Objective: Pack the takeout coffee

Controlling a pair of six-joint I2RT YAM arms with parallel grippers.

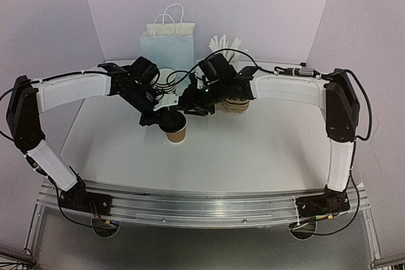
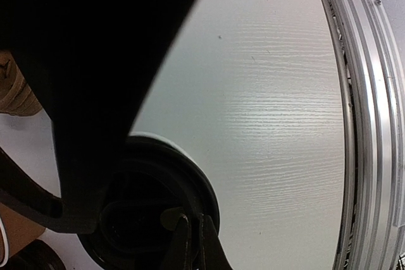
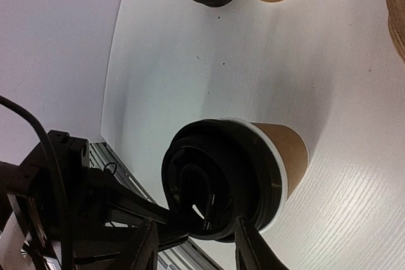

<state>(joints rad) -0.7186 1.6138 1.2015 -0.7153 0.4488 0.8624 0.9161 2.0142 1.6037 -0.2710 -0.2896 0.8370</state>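
Overhead, a white wood-grain surface (image 1: 266, 143) fills the middle of the frame, enclosed by lilac walls (image 1: 266, 4). A metal rail (image 1: 190, 210) runs along its lower edge. At upper centre stands a pale blue paper bag (image 1: 166, 49), with a stack of cups (image 1: 166, 78) just below it. A brown cardboard carrier (image 1: 235, 102) sits right of centre, partly covered by the right arm.

In the left wrist view a dark, unfocused mass blocks the upper left half, and the top of the lid is lost in shadow.

The cup (image 1: 176, 133) stands upright at frame centre with the black lid (image 1: 172, 120) on its white rim. Whether the lid is fully seated cannot be told.

The left gripper (image 1: 163, 117) is pressed together, pinching the lid's edge. The right gripper (image 3: 197, 235) is spread, just to the right of the lid. Contact with the lid cannot be confirmed.
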